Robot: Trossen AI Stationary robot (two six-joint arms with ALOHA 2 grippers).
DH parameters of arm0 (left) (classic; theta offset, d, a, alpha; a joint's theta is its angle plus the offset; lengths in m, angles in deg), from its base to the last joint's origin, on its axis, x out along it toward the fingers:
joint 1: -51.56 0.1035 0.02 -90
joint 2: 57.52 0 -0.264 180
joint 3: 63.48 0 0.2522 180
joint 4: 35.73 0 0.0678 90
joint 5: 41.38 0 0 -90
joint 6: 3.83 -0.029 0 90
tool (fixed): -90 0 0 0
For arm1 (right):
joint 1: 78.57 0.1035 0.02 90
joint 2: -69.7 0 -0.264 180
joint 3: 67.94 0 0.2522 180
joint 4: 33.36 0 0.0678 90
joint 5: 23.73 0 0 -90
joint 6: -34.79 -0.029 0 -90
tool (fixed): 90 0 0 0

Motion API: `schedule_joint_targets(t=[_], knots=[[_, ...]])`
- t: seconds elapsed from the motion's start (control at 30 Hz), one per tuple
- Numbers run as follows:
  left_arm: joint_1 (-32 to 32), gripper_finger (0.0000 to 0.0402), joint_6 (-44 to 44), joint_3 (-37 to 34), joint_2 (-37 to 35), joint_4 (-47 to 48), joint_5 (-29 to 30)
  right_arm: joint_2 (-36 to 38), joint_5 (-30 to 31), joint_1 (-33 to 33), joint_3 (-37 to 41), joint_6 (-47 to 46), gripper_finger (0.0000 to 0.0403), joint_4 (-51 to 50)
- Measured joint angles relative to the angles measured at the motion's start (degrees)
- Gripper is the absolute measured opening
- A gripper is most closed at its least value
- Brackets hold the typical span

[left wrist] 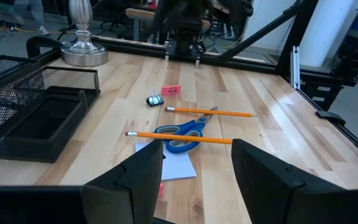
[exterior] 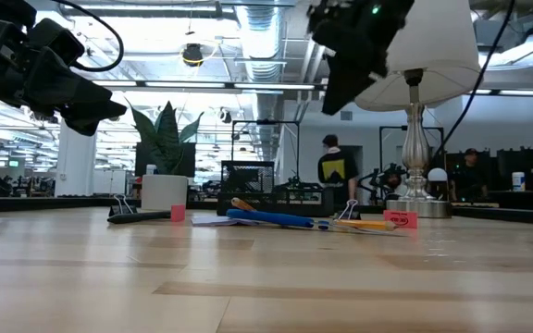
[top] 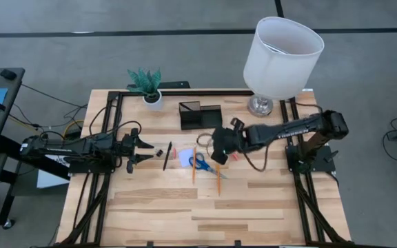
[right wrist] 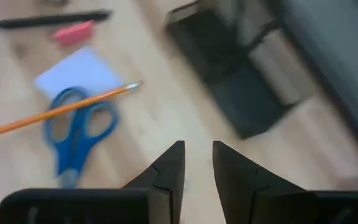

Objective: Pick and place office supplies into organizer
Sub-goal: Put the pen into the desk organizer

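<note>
A binder clip [left wrist: 155,100] and small red bit [left wrist: 172,90] are resolved in the left wrist view. The blue-handled scissors [top: 200,163] are seen on the worktop [top: 150,200], crossed by a pencil [left wrist: 179,136], in front of the black mesh organizer [top: 200,115]. The left end effector [top: 142,149] is held apart, empty; the right end effector [top: 218,156], narrowly parted, is raised above the scissors, empty.

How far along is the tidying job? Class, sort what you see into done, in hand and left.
Done: nothing; the organizer looks empty. In hand: nothing is held. The right gripper hovers above the scissors, fingers slightly apart; the left gripper waits open near the black pen. Left: scissors, two pencils, pen, binder clips and note pad, all on the table.
</note>
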Motion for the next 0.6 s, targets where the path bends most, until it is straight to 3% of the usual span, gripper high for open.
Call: schedule_joint_targets(t=[0.1, 0.2, 0.4, 0.6], knots=[[-0.01, 0.0183, 0.00, 0.02, 0.02, 0.00, 0.02, 0.02, 13.20, 5.19, 0.00, -5.15, 0.0077, -0.27], [0.00, 0.0183, 0.02, 0.00, 0.01, 0.00, 0.00, 0.02, 21.76, 9.47, 0.00, -10.87, 0.0077, -1.26], [-0.01, 0.0183, 0.00, 0.00, 0.02, 0.00, 0.00, 0.00, 30.37, 16.22, 0.00, -25.45, 0.0077, -5.19], [0.00, 0.0183, 0.02, 0.01, 0.01, 0.01, 0.00, -1.61, 33.55, 21.28, -0.13, -38.25, 0.0077, -7.36]])
